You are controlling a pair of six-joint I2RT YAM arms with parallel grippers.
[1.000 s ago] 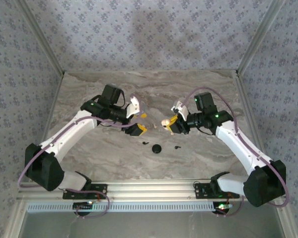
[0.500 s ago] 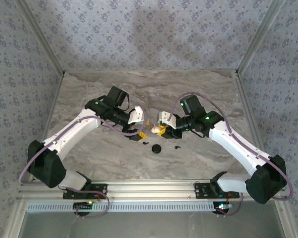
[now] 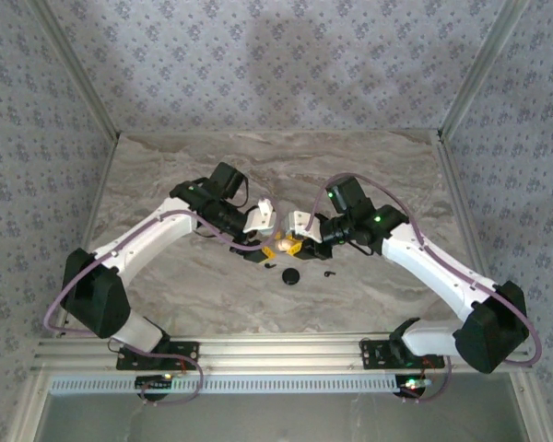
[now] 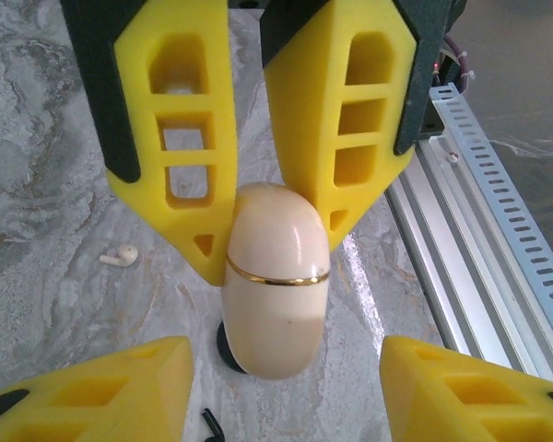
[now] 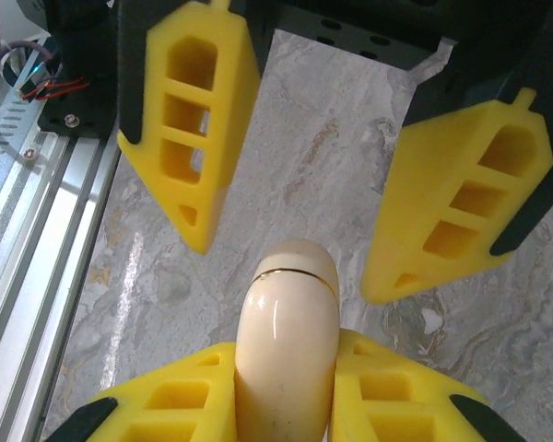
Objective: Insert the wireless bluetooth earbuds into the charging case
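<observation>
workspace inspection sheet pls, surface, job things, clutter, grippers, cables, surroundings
surface: marble table, no spills seen
job's things: cream case closed, gold band round it, held above the table; black earbuds loose on the table, one each side of the round black puck
clutter: white earbud lying on the table
grippers: right gripper shut on the cream case; left gripper open, fingers astride the case's free end with a gap on each side
cables: purple cables run along both arms, away from the fingers
surroundings: patterned walls; aluminium rail at the near edge
</observation>
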